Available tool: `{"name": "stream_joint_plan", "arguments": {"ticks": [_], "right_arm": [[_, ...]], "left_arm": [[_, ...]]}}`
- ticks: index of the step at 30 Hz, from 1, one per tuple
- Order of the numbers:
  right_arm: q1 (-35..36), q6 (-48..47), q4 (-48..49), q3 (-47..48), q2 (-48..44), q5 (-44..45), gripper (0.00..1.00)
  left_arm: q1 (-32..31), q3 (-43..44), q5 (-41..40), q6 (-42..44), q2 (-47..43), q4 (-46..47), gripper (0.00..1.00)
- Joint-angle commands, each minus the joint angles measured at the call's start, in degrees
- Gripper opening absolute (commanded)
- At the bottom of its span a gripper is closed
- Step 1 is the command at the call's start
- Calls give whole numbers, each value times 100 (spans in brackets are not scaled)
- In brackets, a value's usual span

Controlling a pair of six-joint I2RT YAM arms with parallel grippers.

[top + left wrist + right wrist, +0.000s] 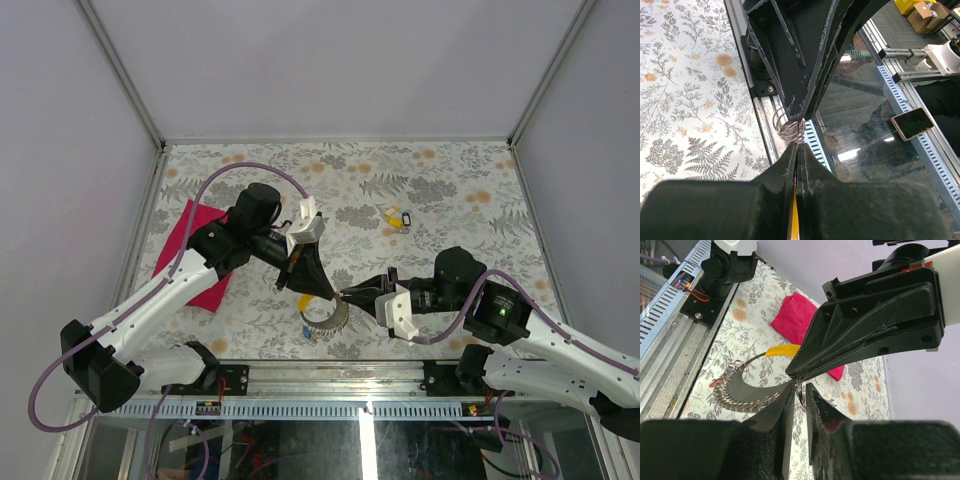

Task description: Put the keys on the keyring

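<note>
The keyring (328, 318) is a ribbed grey ring just in front of the two gripper tips, near the table's near edge. It shows as a coil in the left wrist view (791, 127) and as a coiled arc in the right wrist view (735, 399). My right gripper (800, 390) is part open around its wire loops. My left gripper (800, 147) is shut on the keyring, whose yellow part sticks out beside the jaws (782, 350). The yellow part is joined to the coil. A red piece (715, 383) sits at the ring's far side. The tips of both grippers meet.
A few loose keys (395, 215) with yellow and dark caps lie at the back right of the floral table. A red cloth (195, 255) lies at the left. The metal rail (320, 372) runs along the near edge just below the grippers.
</note>
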Motion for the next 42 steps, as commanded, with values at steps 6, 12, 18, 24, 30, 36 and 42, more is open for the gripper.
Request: {"name": "stream_joint_plan", "arguments": {"ticks": [6,12,18,24,30,36,42], "right_arm": [[37,-91,-28,103,-34,219,21],[30,-92,-10,101,29,196,21],[35,193,-172,302,153,194,7],[31,694,-680,759,399,195,0],[32,1169,-1005,1026,461,451,0],[31,1670,-1042,1061,416,578,0],[30,2169,-1415,1319,563,832,0]], "left_arm": [[34,214,209,84,-13,43,0],[28,225,232,96,-13,24,0],[29,247,204,180,-7,-79,0],[27,248,164,228,-29,-105,0],[26,258,72,288,-89,-126,10],[24,302,44,304,-71,-127,16],[25,312,-35,245,-76,-41,19]]}}
